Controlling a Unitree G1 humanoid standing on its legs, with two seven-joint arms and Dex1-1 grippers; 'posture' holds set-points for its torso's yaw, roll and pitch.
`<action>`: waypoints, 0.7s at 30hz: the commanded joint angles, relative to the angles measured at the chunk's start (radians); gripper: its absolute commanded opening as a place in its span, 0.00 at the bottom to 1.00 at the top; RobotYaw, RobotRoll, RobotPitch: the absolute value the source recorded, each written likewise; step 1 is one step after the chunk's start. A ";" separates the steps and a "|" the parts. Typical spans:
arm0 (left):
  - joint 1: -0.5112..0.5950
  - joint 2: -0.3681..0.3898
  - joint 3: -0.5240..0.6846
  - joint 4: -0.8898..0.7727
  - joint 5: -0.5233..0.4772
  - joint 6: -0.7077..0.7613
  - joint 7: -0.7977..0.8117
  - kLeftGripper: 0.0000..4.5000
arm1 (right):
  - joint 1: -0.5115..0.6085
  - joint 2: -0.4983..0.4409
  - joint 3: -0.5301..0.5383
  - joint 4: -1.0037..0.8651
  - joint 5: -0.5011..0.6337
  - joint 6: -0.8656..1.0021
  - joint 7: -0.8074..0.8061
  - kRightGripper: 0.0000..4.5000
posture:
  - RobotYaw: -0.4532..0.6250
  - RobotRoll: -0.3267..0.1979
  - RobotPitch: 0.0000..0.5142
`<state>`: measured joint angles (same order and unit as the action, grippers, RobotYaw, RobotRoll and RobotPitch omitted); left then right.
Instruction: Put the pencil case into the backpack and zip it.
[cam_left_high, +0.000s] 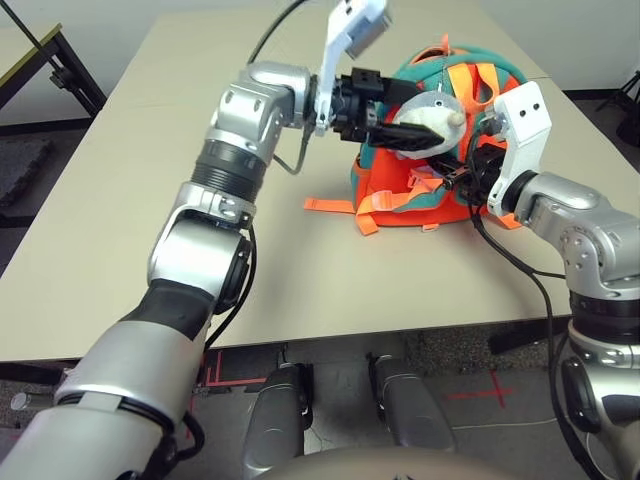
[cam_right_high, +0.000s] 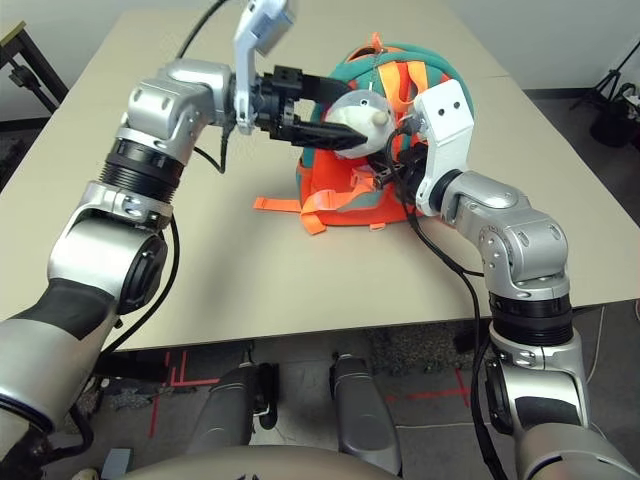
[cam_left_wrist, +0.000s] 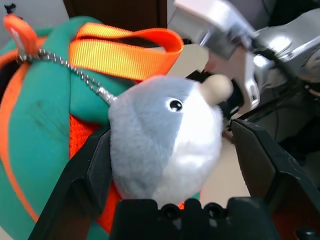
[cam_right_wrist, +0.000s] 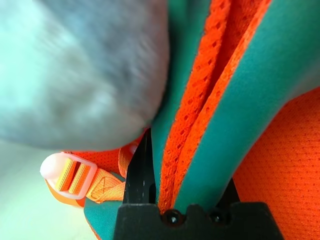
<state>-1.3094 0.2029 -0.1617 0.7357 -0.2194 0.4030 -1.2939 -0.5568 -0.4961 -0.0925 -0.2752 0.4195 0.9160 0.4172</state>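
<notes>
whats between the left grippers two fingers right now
The grey-and-white plush animal charm of the backpack sits between the open left gripper's fingers, plainest in the left wrist view.

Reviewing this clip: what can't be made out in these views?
- Pencil case: I can't locate it; the backpack interior is hidden behind its straps and the plush charm.
- Zipper state: blocked in the head views by both arms.
- Right tool fingers: mostly covered by the teal-and-orange padded edge they clamp.

Beige table (cam_left_high: 150, 200), dark speckled floor (cam_left_high: 20, 170), red tape marks (cam_left_high: 495, 392)
</notes>
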 joint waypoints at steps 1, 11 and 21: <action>-0.011 -0.007 -0.013 0.037 0.026 -0.028 0.003 1.00 | 0.010 0.003 0.002 -0.008 -0.003 0.001 -0.007 0.09 | 0.19 0.62 0.23; -0.019 0.017 0.005 0.051 0.030 -0.033 0.006 0.45 | 0.007 0.006 0.003 -0.003 -0.004 -0.002 -0.006 0.09 | 0.20 0.62 0.24; -0.025 0.111 0.033 -0.008 0.005 0.027 -0.045 0.08 | 0.004 0.013 0.009 0.006 -0.007 -0.009 -0.003 0.09 | 0.21 0.62 0.24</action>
<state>-1.3245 0.2881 -0.1366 0.7496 -0.2097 0.4133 -1.3152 -0.5568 -0.4862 -0.0890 -0.2752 0.4183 0.9137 0.4175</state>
